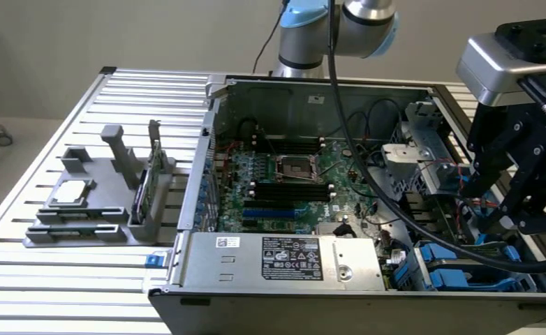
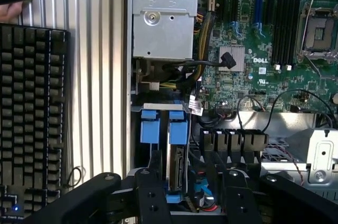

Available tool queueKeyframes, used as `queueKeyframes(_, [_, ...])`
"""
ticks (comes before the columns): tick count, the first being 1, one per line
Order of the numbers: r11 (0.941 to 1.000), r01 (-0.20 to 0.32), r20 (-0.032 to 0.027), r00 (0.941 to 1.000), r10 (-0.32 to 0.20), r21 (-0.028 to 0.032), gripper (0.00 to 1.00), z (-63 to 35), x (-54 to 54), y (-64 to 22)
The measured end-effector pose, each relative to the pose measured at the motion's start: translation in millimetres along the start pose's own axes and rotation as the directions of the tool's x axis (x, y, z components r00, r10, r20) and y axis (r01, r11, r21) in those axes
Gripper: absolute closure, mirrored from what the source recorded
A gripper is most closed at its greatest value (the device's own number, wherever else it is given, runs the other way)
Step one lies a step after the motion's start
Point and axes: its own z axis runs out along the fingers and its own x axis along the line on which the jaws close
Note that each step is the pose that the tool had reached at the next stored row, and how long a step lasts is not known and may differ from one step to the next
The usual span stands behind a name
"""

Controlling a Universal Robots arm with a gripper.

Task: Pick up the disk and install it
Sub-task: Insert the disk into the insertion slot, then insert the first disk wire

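Note:
The disk (image 2: 177,167) stands on edge in the drive bay at the case's front corner, silver-grey with its blue carrier (image 2: 178,127) at the end. A second blue carrier (image 2: 150,127) sits in the slot beside it. In the exterior view the blue carriers (image 1: 454,273) lie low at the exterior view's right, under my gripper (image 1: 510,209). My gripper (image 2: 193,184) hovers just over the bay, open. Its black fingers (image 2: 152,195) stand on either side of the disk's edge without pressing it.
The open computer case holds a motherboard (image 1: 292,185) and a silver power supply (image 1: 283,259). A thick black cable (image 1: 366,178) hangs across the case. A grey holder (image 1: 86,216) with a small chip and a card stands at the exterior view's left. A keyboard (image 2: 31,118) and a person's fingers (image 2: 13,5) lie beside the case.

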Motion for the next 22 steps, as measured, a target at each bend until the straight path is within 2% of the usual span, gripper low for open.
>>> queueKeyframes(3, [1.0000, 0.000, 0.0004, 1.0000, 0.000, -0.0010, 0.55, 0.2, 0.0, -0.2])
queueKeyframes(5, [1.0000, 0.000, 0.0004, 1.0000, 0.000, -0.0010, 0.68, 0.2, 0.0, -0.2])
queueKeyframes(6, [1.0000, 0.000, 0.0004, 1.0000, 0.000, -0.0010, 0.68, 0.2, 0.0, -0.3])
queueKeyframes(7, [1.0000, 0.000, 0.0004, 1.0000, 0.000, -0.0010, 0.75, 0.2, 0.0, -0.3])
queueKeyframes(22, [1.0000, 0.000, 0.0003, 1.0000, 0.000, -0.0010, 0.75, 0.2, 0.0, -0.3])
